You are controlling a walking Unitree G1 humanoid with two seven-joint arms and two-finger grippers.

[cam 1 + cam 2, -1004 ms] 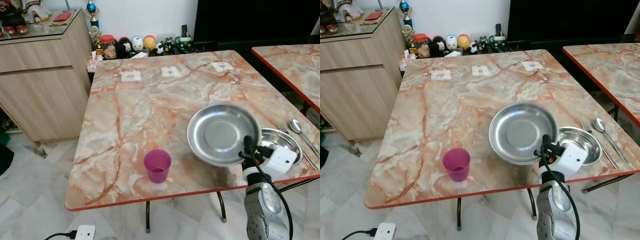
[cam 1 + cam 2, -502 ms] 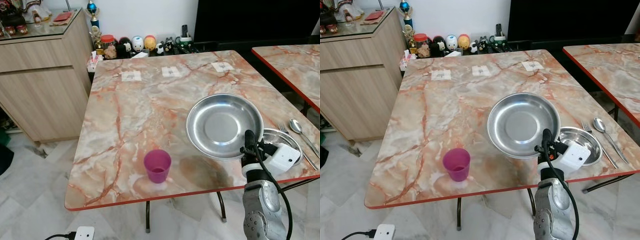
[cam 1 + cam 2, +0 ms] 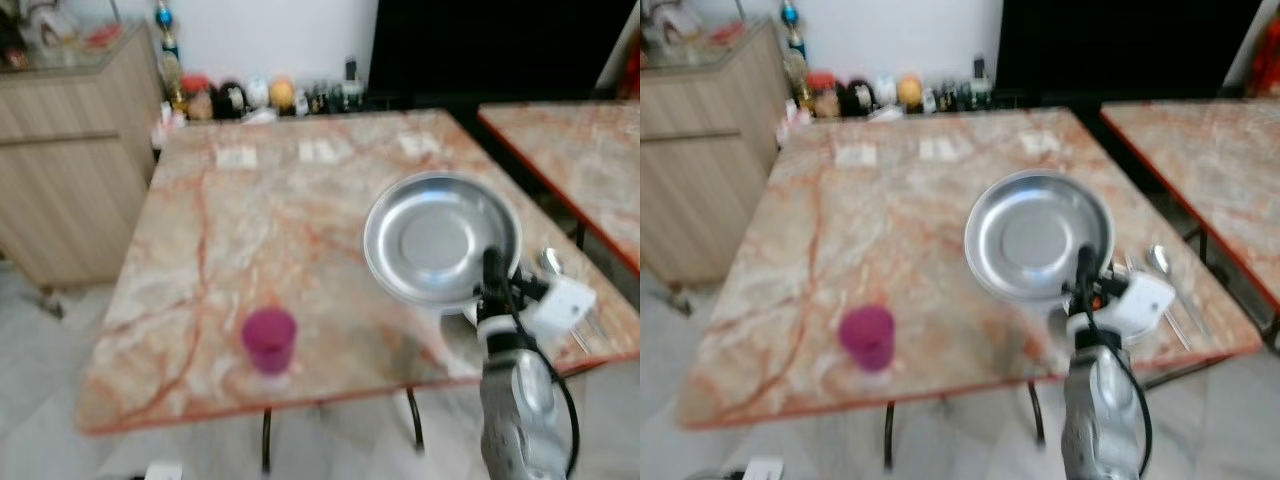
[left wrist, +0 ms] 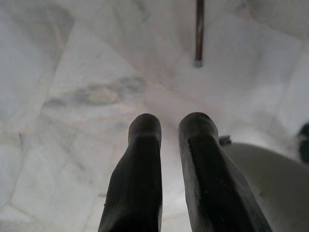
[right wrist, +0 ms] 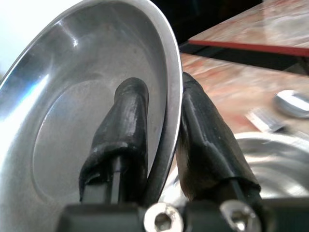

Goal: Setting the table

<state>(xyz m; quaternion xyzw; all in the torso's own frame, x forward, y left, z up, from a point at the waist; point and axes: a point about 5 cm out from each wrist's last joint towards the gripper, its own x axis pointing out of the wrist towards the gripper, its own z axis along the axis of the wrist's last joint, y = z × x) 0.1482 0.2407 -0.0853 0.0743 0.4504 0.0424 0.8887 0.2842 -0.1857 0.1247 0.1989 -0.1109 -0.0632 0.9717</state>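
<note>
Your right gripper point(image 5: 161, 140) is clamped on the plate point(image 3: 440, 235) rim, one finger each side. The plate hangs above the table point(image 3: 260, 230), beyond the gripper; the cup point(image 3: 268, 340) sits well off to your left.

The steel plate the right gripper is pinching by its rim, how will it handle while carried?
The steel plate looks rigid and probably light. Its polished rim is thin, so it may slip or pivot between the right gripper's fingers. Held at one edge, it could sag.
</note>
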